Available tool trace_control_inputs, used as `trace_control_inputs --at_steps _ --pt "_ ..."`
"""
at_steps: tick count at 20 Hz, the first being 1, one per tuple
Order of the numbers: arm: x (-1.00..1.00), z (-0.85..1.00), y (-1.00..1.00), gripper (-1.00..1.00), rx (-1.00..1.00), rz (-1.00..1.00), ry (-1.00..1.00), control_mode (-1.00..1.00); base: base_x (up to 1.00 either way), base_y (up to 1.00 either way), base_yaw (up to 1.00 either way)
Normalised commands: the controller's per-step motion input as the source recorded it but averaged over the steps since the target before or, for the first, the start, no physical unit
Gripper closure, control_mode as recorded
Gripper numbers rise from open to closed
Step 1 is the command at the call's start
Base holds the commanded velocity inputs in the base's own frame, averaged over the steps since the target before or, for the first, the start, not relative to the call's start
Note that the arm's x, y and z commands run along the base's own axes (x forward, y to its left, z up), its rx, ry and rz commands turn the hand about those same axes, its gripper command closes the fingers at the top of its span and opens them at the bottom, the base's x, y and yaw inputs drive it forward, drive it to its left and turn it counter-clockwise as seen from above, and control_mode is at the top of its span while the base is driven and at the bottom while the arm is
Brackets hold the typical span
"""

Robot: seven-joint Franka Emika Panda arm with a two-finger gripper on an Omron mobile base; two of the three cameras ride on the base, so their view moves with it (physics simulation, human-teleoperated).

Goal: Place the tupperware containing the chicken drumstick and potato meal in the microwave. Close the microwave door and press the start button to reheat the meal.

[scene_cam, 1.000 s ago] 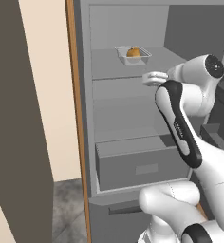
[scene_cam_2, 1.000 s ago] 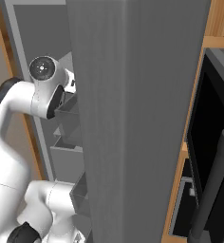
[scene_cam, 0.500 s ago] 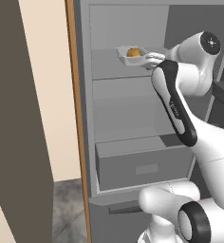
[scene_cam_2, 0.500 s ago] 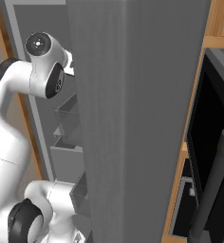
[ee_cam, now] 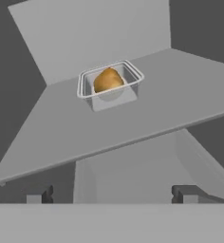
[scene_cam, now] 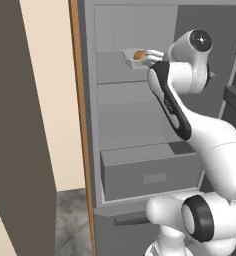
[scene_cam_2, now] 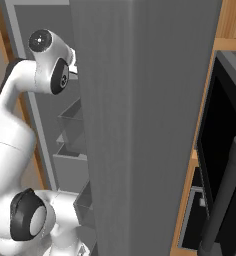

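The robot arm has risen to the top fridge shelf (ee_cam: 180,95) — its gripper (ee_cam: 111,194), jaws spread wide, now faces the tupperware (ee_cam: 110,84) there, nothing grasped yet.

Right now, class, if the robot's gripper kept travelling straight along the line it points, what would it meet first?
Most likely the clear plastic tupperware with golden-brown food, which sits on the grey shelf ahead of the open gripper. Nothing lies between, and the fingers look higher than the shelf's front edge, so they should pass over it.
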Motion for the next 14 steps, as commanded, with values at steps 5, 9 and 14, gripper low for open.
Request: trace_control_inputs --at_steps 5,9,14 --pt "0.43 0.00 -0.07 -1.00 0.10 0.00 0.00 -1.00 0.00 0.00 0.00" --pt "0.27 0.00 -0.12 -1.00 0.11 0.00 0.00 -1.00 0.00 0.00 0.00" --pt "0.30 0.00 -0.01 -1.00 0.01 -0.01 0.11 -1.00 0.00 0.00 0.00"
